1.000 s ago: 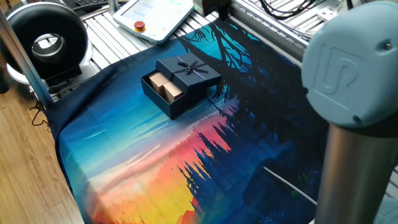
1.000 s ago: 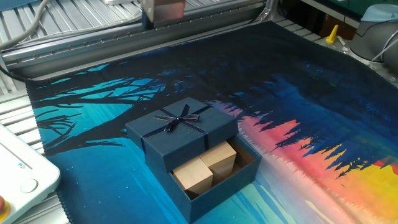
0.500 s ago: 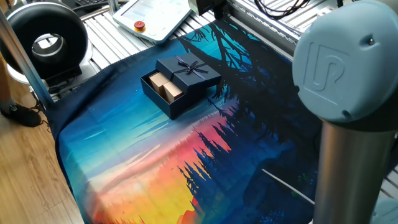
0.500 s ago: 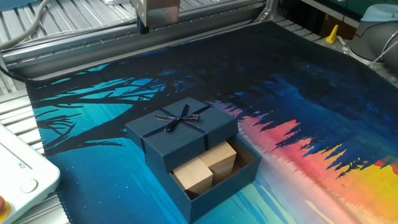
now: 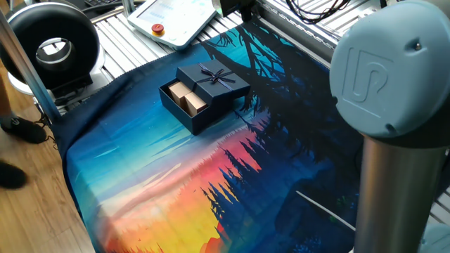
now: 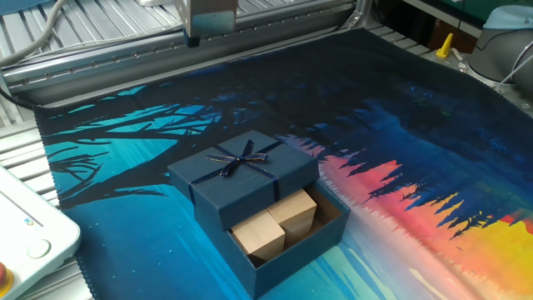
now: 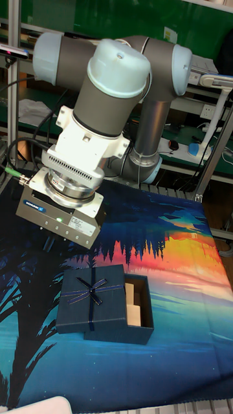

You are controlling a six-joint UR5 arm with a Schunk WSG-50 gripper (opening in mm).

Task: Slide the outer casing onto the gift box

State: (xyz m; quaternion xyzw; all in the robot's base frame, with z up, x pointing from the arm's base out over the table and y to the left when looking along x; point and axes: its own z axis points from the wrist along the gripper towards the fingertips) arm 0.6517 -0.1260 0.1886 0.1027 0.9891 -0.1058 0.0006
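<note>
We see the outer casing (image 6: 243, 171) w/ bow half over the gift box (image 6: 306, 236), tan blocks (image 6: 276, 221) exposed at ~4 o'clock; pincer state can't tell.

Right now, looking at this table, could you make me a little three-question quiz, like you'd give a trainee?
1. True or false: the outer casing fully covers the gift box.
2. Multiple choice: what sits inside the gift box? A) two tan blocks B) a red ball C) nothing
3. Short answer: what decorates the top of the outer casing?

Key
1. False. It covers only part; one end of the gift box stays open, with the blocks in view.
2. A.
3. A thin dark ribbon bow.

The claw's fingers are not clearly visible, so there is no question on them.
</note>
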